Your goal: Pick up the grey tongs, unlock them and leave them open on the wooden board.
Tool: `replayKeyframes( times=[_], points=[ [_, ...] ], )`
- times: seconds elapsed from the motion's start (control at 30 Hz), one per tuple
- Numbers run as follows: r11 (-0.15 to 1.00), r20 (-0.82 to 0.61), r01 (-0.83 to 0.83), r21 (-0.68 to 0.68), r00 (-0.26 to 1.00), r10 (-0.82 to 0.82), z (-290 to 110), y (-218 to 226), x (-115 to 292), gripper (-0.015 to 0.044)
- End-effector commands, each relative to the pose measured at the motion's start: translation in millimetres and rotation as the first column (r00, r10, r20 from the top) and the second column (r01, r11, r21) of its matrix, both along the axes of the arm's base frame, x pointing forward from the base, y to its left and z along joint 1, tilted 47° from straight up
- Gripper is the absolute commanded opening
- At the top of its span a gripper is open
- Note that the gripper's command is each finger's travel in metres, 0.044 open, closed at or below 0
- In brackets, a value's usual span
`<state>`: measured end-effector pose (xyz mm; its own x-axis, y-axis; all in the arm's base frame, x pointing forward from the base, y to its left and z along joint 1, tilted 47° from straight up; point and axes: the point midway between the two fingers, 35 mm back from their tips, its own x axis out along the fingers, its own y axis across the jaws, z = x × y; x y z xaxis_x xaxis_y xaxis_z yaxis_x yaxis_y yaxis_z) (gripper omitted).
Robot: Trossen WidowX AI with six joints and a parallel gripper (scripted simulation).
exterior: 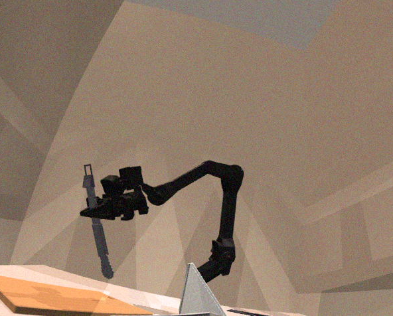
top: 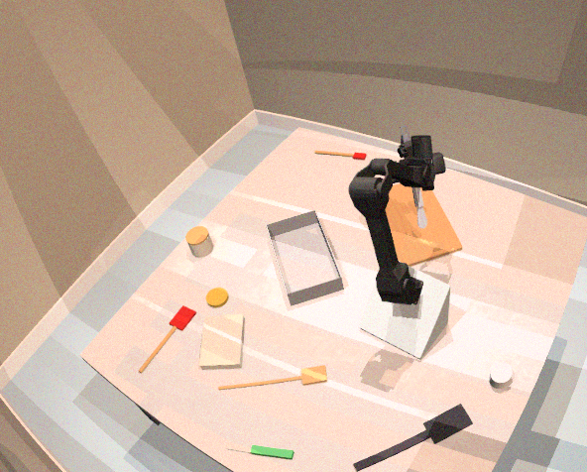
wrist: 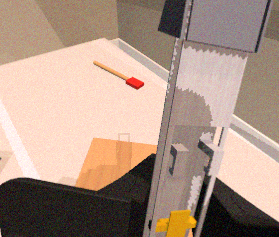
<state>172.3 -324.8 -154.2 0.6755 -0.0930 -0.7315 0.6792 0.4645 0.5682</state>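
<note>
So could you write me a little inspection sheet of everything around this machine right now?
Surface: pale pink table with a flat edge.
Job's things: grey tongs held in the air, tips pointing down, above the wooden board; roasting tin holds nothing.
Clutter: red spatulas, wooden spatula, black spatula, green-handled tool, tan block, yellow disc, yellow-topped cylinder, white cylinder.
Grippers: gripper, jaws shut on the tongs' middle.
Cables: nothing seen.
Surroundings: plain tan walls.
</note>
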Motion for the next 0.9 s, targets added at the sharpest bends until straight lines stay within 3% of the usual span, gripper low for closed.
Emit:
replayKeyframes(
  times=[0.0,0.87],
  points=[
    [0.999,-0.035,-0.027,0.021,0.999,0.028,-7.6,-7.7,3.6,-0.015],
    [0.951,-0.186,-0.173,0.256,0.957,0.224,-42.4,-5.6,17.2,-0.015]
  ],
)
